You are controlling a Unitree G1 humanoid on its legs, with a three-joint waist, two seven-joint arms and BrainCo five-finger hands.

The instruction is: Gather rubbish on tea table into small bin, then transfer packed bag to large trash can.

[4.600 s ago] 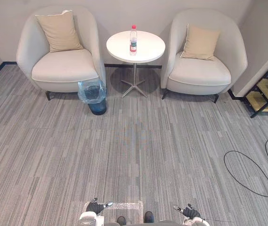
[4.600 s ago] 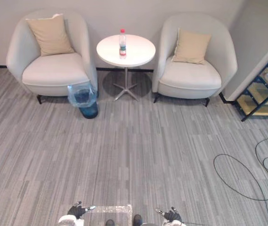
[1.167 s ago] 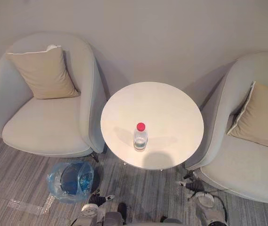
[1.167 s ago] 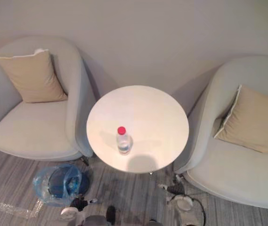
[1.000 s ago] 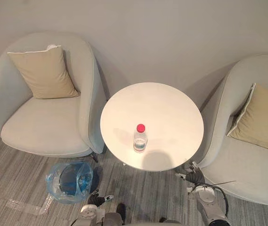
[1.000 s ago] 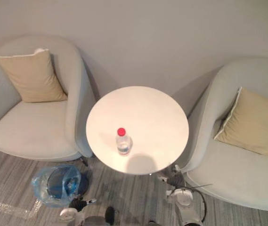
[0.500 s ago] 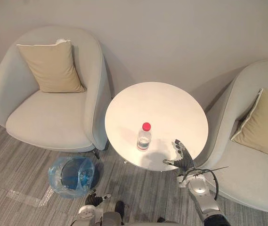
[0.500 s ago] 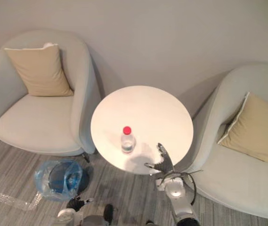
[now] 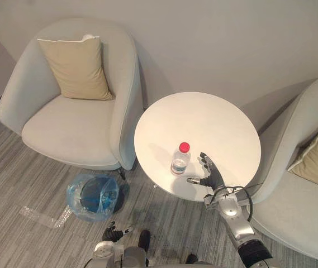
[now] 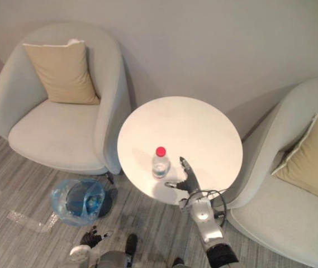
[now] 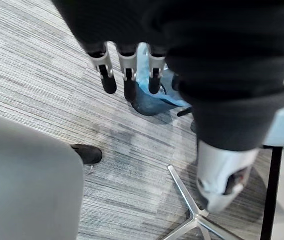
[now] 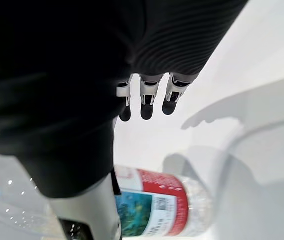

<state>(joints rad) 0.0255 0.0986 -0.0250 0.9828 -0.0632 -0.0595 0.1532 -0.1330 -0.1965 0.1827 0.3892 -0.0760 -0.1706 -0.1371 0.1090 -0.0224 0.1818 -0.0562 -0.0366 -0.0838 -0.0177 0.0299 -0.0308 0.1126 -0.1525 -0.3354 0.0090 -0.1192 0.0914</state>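
While the clear plastic water bottle with a red cap [image 9: 180, 159] stands upright on the round white tea table [image 9: 214, 120], the right hand [image 9: 209, 174] hovers just beside it, fingers straight and apart.
The bottle is toward the table's near edge, the hand over that same edge. Left of the table on the grey striped carpet [image 9: 24, 178] stands the small dark bin lined with a blue plastic bag [image 9: 94, 195]. The left hand [image 11: 128, 75] hangs low near the bin, fingers relaxed, holding nothing.
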